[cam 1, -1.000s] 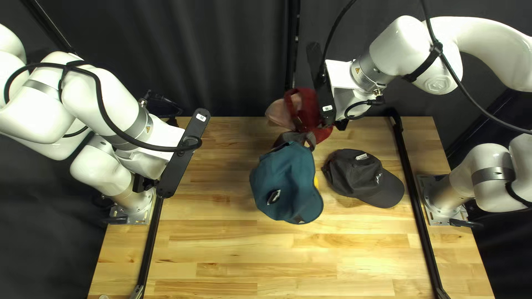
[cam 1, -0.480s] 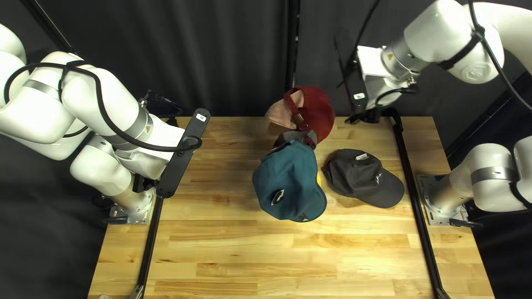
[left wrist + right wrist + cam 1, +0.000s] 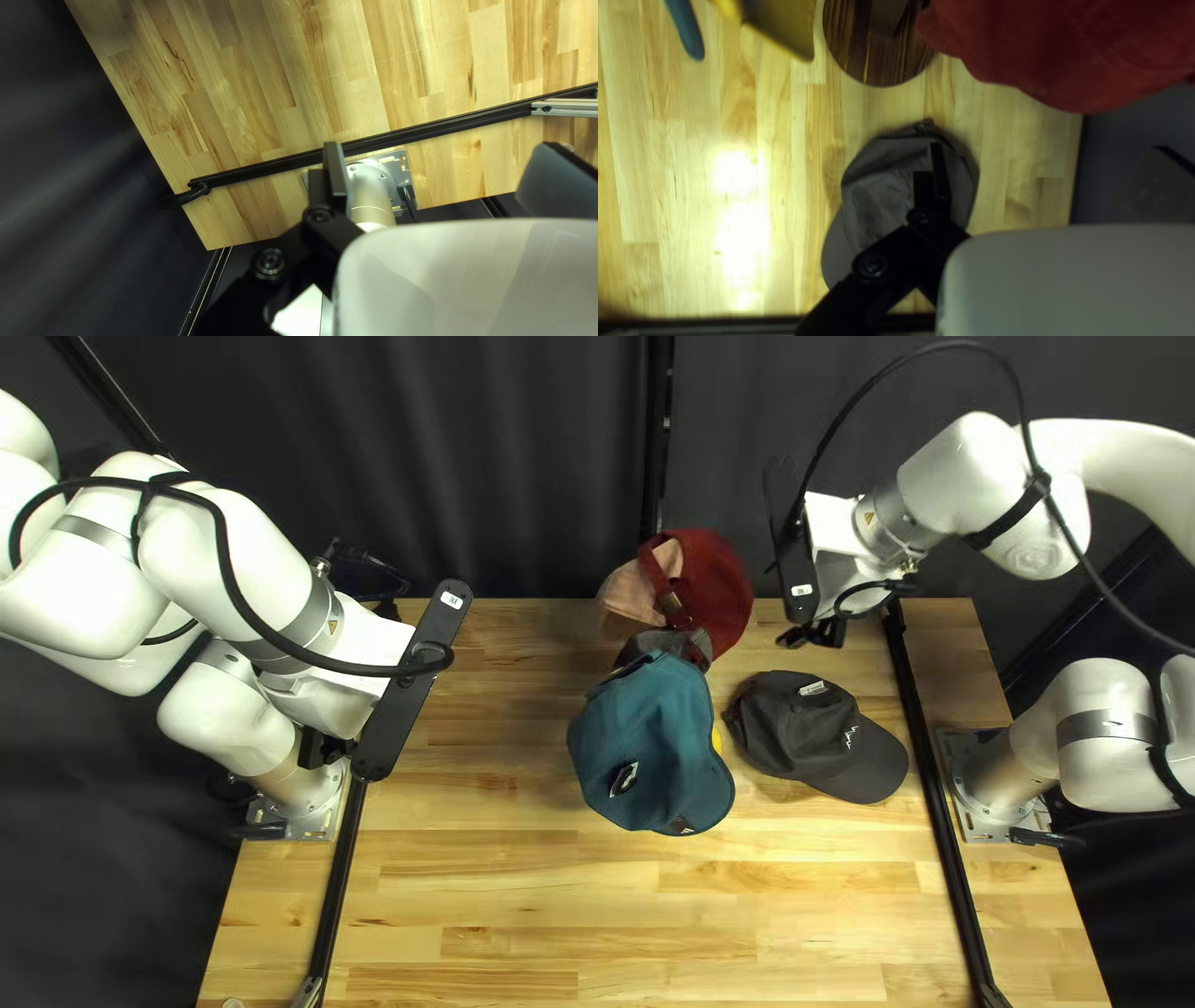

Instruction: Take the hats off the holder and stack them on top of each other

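Observation:
A red cap [image 3: 709,583] with a tan brim hangs at the top of the holder near the table's far edge. Below it hang a grey cap [image 3: 653,644] and a teal cap [image 3: 649,747], with a bit of yellow [image 3: 712,742] behind the teal one. A dark grey cap [image 3: 812,733] lies flat on the table, right of the holder. My right gripper [image 3: 792,569] hovers right of the red cap, apart from it and above the dark grey cap [image 3: 887,186]; its fingers stand wide apart around nothing. My left gripper [image 3: 437,147] is open over the table's left edge.
The holder's round wooden base [image 3: 878,51] stands just left of the dark grey cap. Black rails [image 3: 920,737] run along both sides of the table. The left arm's base plate [image 3: 373,172] sits under the left gripper. The near half of the table [image 3: 607,915] is bare wood.
My right gripper has drawn back from the red cap to the right and come down a little. The red cap stays on the holder. The teal cap shifted slightly. The left arm is still.

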You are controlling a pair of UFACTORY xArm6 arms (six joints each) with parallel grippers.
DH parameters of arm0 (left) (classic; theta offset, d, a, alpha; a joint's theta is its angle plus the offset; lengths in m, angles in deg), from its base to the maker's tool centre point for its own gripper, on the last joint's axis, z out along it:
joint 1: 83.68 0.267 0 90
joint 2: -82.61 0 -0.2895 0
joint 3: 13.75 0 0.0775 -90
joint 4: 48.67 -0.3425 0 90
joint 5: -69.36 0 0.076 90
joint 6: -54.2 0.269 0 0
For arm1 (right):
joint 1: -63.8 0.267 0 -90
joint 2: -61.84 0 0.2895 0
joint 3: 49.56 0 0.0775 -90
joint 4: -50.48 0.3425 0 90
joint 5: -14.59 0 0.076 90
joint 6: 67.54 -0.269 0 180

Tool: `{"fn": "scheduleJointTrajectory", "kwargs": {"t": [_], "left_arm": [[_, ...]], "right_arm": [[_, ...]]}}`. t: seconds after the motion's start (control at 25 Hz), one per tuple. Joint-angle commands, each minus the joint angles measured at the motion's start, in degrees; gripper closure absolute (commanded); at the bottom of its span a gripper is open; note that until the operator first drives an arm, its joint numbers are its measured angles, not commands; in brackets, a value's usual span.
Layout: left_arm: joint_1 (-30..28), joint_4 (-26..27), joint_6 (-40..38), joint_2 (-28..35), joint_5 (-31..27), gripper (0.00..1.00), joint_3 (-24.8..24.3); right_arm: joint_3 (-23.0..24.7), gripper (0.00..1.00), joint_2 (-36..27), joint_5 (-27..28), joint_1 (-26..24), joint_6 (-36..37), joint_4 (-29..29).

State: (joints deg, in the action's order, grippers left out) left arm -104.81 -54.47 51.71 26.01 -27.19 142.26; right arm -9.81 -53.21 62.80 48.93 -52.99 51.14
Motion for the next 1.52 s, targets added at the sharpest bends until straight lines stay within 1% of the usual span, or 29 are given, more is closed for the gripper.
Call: {"fn": "scheduleJointTrajectory", "kwargs": {"t": [0.04, 0.12, 0.16, 0.4, 0.72, 0.76, 0.8, 0.84, 0.92, 0.96, 1.04, 1.12, 1.16, 1.28, 1.4, 1.52], "left_arm": [[0.0, 0.0, 0.0, 0.0, 0.0, 0.0, 0.0], [0.0, 0.0, 0.0, 0.0, 0.0, 0.0, 0.0], [0.0, 0.0, 0.0, 0.0, 0.0, 0.0, 0.0], [0.0, 0.0, 0.0, 0.0, 0.0, 0.0, 0.0], [0.0, 0.0, 0.0, 0.0, 0.0, 0.0, 0.0], [0.0, 0.0, 0.0, 0.0, 0.0, 0.0, 0.0], [0.0, 0.0, 0.0, 0.0, 0.0, 0.0, 0.0], [0.0, 0.0, 0.0, 0.0, 0.0, 0.0, 0.0], [0.0, 0.0, 0.0, 0.0, 0.0, 0.0, 0.0], [0.0, 0.0, 0.0, 0.0, 0.0, 0.0, 0.0], [0.0, 0.0, 0.0, 0.0, 0.0, 0.0, 0.0], [0.0, 0.0, 0.0, 0.0, 0.0, 0.0, 0.0], [0.0, 0.0, 0.0, 0.0, 0.0, 0.0, 0.0], [0.0, 0.0, 0.0, 0.0, 0.0, 0.0, 0.0], [0.0, 0.0, 0.0, 0.0, 0.0, 0.0, 0.0], [0.0, 0.0, 0.0, 0.0, 0.0, 0.0, 0.0]], "right_arm": [[1.1, 0.93, -0.8, -2.0, 0.2, -1.8, -0.1], [1.4, 0.95, -1.1, -2.5, 0.4, -2.4, -0.4], [1.6, 0.99, -1.3, -2.8, 0.5, -2.9, -0.6], [2.8, 1.0, -2.1, -4.8, 0.7, -4.5, -1.5], [3.0, 1.0, -2.6, -5.1, 0.5, -3.6, -0.6], [2.9, 0.91, -2.6, -5.0, 0.4, -3.2, -0.3], [2.8, 0.48, -2.5, -4.9, 0.3, -2.8, 0.1], [2.7, 0.38, -2.4, -4.7, 0.1, -2.4, 0.5], [2.5, 0.22, -2.4, -4.3, -0.1, -1.8, 1.0], [2.4, 0.17, -2.9, -3.7, -0.5, -0.8, 1.5], [2.9, 0.18, -4.5, -2.9, -1.5, 0.9, 2.7], [4.6, 0.19, -7.2, -3.1, -3.1, 3.9, 5.2], [6.2, 0.21, -9.2, -3.8, -4.0, 5.8, 6.9], [9.8, 0.21, -12.8, -6.3, -5.2, 9.4, 10.4], [12.8, 0.22, -14.4, -9.5, -5.5, 11.7, 13.0], [14.9, 0.25, -14.9, -12.7, -5.0, 12.4, 14.3]]}}
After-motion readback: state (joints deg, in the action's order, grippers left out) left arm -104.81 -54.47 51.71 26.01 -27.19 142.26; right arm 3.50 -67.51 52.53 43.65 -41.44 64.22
